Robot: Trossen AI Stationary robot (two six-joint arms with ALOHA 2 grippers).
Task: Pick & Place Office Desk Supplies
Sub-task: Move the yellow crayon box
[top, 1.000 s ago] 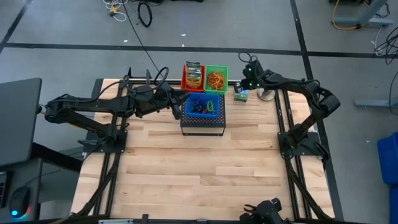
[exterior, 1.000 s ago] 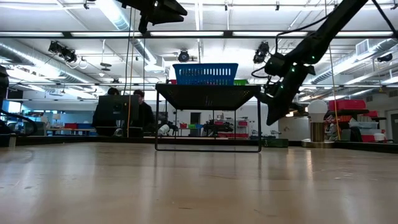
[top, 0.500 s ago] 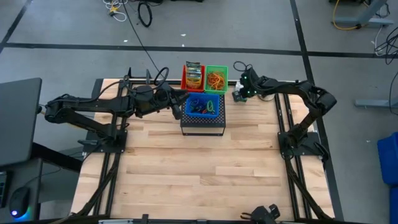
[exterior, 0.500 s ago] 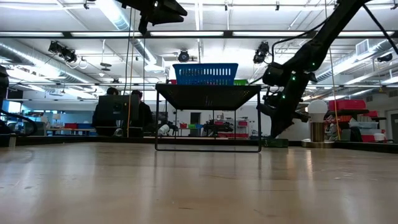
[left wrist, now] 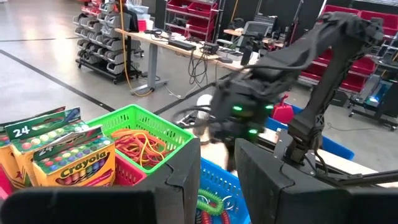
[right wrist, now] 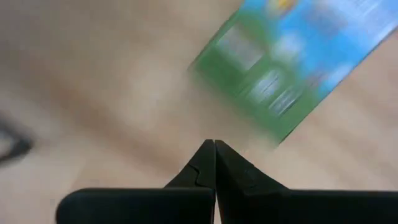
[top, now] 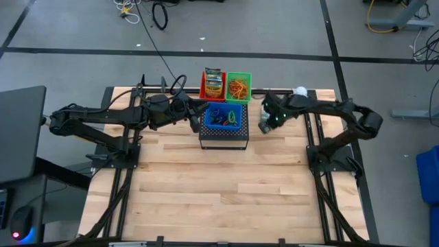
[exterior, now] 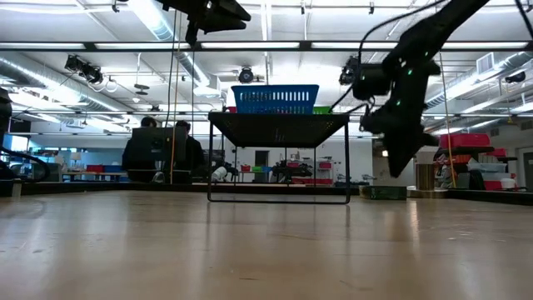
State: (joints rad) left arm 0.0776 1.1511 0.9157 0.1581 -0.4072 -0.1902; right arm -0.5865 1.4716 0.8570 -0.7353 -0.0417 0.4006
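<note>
Now my right hand (top: 264, 123), fingers pressed together and empty, has swung beside the small blue plastic basket (top: 224, 118). Nothing picked: the green-and-blue box (right wrist: 298, 68) lies on the wooden bench (top: 226, 185).

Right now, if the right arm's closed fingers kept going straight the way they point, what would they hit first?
Probably the bare wooden table. The right gripper points down at it, fingers shut and empty, with the small green and blue box lying just ahead and off to one side. Depth is hard to judge.

Shut right tool (right wrist: 214, 163) over wood table (right wrist: 93, 81), blurred green-blue box (right wrist: 292, 68) just beyond.
</note>
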